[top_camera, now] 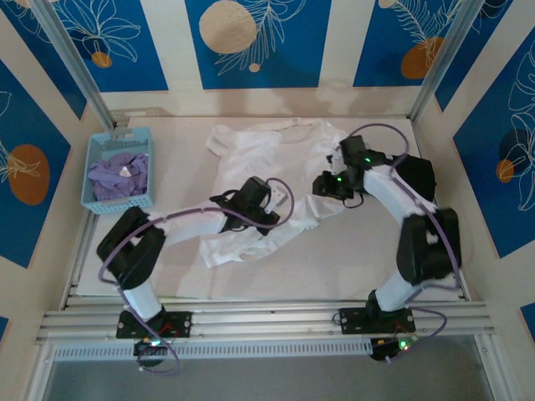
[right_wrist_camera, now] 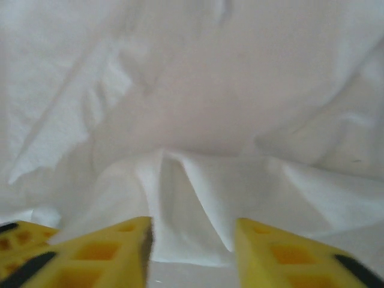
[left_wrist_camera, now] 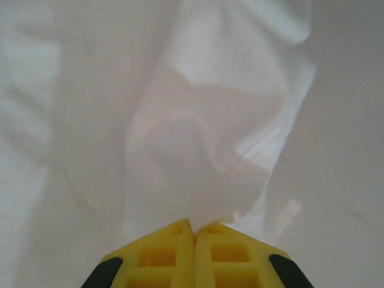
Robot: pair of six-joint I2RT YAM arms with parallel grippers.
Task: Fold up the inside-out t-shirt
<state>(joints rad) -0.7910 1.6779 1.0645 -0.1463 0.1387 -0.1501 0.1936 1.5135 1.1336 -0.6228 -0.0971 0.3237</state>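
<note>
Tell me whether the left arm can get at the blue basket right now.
Probably yes: bare table lies between it and the blue basket. But the left gripper is shut on the t-shirt, so cloth would drag along.

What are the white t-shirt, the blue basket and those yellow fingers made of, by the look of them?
The white t-shirt looks like soft, matte knit cloth, probably cotton: it creases and drapes in loose folds. The blue basket seems to be rigid moulded plastic, with what look like slotted walls. The yellow fingers look like hard matte plastic with square hollows, perhaps printed.
</note>
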